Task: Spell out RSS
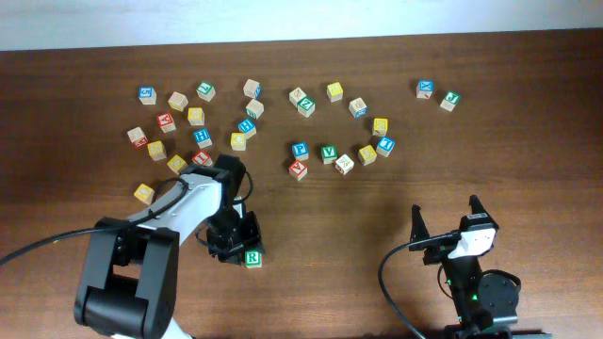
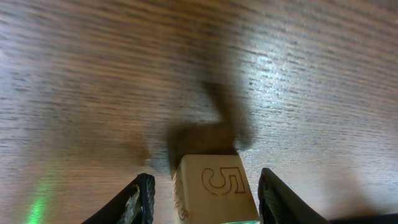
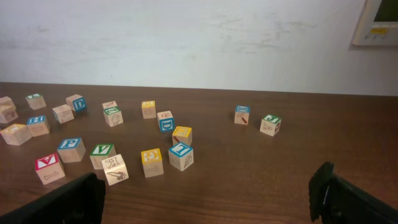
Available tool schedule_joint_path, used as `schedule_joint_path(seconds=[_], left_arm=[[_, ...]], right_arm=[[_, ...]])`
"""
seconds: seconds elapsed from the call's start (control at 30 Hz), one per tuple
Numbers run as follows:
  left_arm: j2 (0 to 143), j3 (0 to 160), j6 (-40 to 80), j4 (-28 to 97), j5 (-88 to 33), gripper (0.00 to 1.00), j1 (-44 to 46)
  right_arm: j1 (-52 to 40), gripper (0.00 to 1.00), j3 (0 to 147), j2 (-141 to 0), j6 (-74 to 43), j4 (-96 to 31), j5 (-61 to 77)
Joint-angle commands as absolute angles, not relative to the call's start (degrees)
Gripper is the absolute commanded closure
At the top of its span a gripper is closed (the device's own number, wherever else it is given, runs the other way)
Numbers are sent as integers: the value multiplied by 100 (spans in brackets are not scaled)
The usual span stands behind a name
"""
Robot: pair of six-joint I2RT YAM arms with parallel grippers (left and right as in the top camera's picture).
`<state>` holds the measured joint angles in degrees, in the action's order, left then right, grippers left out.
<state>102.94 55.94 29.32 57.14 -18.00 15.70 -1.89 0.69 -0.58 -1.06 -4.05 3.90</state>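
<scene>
**A:** On the near left of the table (image 1: 339, 202), your left gripper (image 1: 242, 248) angles down over the R cube (image 1: 252, 258). It is a small pale wooden block whose top face is green with a white R.

**B:** Your left wrist camera shows another side of that block: bare wood with an outlined 5 cut into it. A sliver of green shows at the lower edge of that view.

**A:** The cube sits between your two black fingers (image 2: 144, 198) with the tabletop running away beyond it. There is a clear gap of table on its left side. The right finger stands just beside it, and you cannot tell whether that one touches.

**B:** So your left jaws stand parted around the block, not clamped on it. From overhead the R cube lies at the near right tip of that gripper, partly tucked under it.

**A:** It lies well apart from the scatter of cubes (image 1: 247, 125) spread across the far half of the table. Several of those have yellow faces, but their letters are too small to read.

**B:** Your right gripper (image 1: 446, 218) waits at the near right with its jaws spread wide and nothing between them. It is well apart from the R cube.
</scene>
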Motion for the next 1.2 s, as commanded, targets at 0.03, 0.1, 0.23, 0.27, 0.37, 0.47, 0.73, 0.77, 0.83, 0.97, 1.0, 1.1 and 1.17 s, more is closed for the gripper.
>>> schedule_joint_path(seconds=[0.03, 0.1, 0.23, 0.27, 0.37, 0.47, 0.73, 0.77, 0.83, 0.97, 1.0, 1.1, 1.17], left_arm=[[10357, 5894, 2858, 5717, -1806, 59, 1485], [10357, 5894, 2856, 5859, -1809, 57, 1487], [10357, 5894, 2215, 6003, -1872, 23, 1490], [10357, 5894, 2145, 5986, -1872, 21, 1490], [10357, 5887, 2093, 6095, -1769, 28, 1590], [10357, 5874, 2121, 6114, -1509, 28, 2029], [10357, 5870, 2679, 5975, -419, 62, 2477], [10357, 5870, 2679, 5968, -421, 63, 2477], [10357, 5870, 2679, 5937, -421, 72, 2477], [10357, 5872, 2679, 5465, -401, 79, 2471], [10357, 5872, 2676, 5349, -401, 79, 2471], [10357, 5955, 2672, 4606, -366, 72, 2460], [10357, 6112, 2670, 4226, -69, 69, 2440]], right_arm=[[-152, 2, 32, -21, -84, -427, 381], [-152, 2, 32, -21, -84, -427, 381], [-152, 2, 32, -21, -86, -427, 381], [-152, 2, 32, -21, -86, -427, 381], [-152, 2, 32, -21, -84, -427, 381], [-152, 2, 32, -21, -86, -427, 381], [-152, 2, 32, -21, -84, -427, 381], [-152, 2, 32, -21, -84, -427, 381], [-152, 2, 32, -21, -86, -427, 381], [-152, 2, 32, -21, -84, -427, 381], [-152, 2, 32, -21, -84, -427, 381], [-152, 2, 32, -21, -86, -427, 381], [-152, 2, 32, -21, -86, -427, 381]])
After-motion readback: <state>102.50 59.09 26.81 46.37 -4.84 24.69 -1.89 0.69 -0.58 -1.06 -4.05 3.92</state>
